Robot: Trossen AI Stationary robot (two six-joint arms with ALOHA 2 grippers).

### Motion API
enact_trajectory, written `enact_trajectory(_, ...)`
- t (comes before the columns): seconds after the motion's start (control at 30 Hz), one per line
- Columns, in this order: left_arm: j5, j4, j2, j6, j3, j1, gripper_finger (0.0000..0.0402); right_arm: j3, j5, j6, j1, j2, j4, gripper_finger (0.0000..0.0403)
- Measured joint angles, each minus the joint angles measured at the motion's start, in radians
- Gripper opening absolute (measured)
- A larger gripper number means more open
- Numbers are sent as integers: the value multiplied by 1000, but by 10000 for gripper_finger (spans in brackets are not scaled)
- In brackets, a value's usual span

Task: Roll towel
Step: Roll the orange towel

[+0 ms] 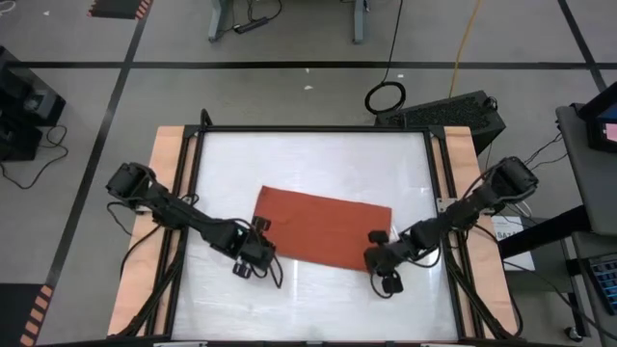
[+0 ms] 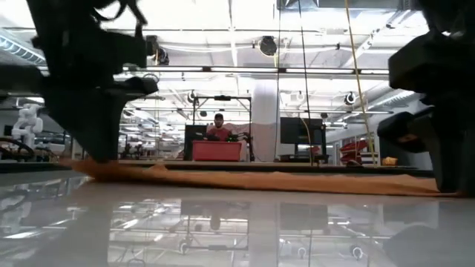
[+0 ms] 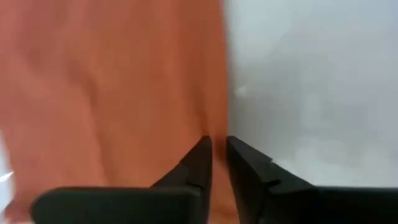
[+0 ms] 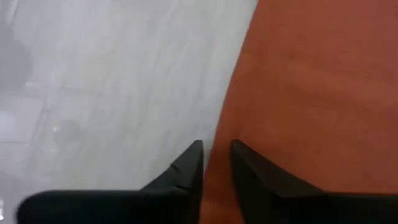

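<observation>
On the white surface the towel lies flat; left claw and right claw each stand slightly parted over a near corner, gripping nothing. Soft, limp cloth: pinch those corners.

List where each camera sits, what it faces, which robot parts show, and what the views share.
High: overhead, straight down; both arms, towel, table.
Low: tabletop height, facing the room; both grippers on the flat towel.
Left wrist: left gripper slightly parted at the towel edge.
Right wrist: right gripper, likewise.
All four share the towel.
</observation>
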Motion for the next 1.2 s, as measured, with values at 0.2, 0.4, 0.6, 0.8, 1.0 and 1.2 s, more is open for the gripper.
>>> enact_trajectory(0.2, 24, -22, -4, -19, 37, -30, 132, 16, 2, 55, 24, -22, -19, 156)
enact_trajectory(0.4, -184, -177, -12, -25, 98, -23, 160, 82, 87, 63, 36, -72, -128, 191)
enact_trajectory(0.6, -254, -171, -13, 5, 87, 75, 162, 109, 208, 98, 36, -87, -165, 184)
enact_trajectory(0.8, -148, -50, -6, 53, 16, 174, 162, 109, 243, 157, 37, -40, -153, 170)
enact_trajectory(1.0, -125, 64, -6, 110, -56, 230, 162, 109, 240, 170, 37, 45, -30, 161)
enact_trajectory(1.2, -83, 60, -6, 109, -62, 262, 162, 110, 244, 172, 36, 135, -12, 154)
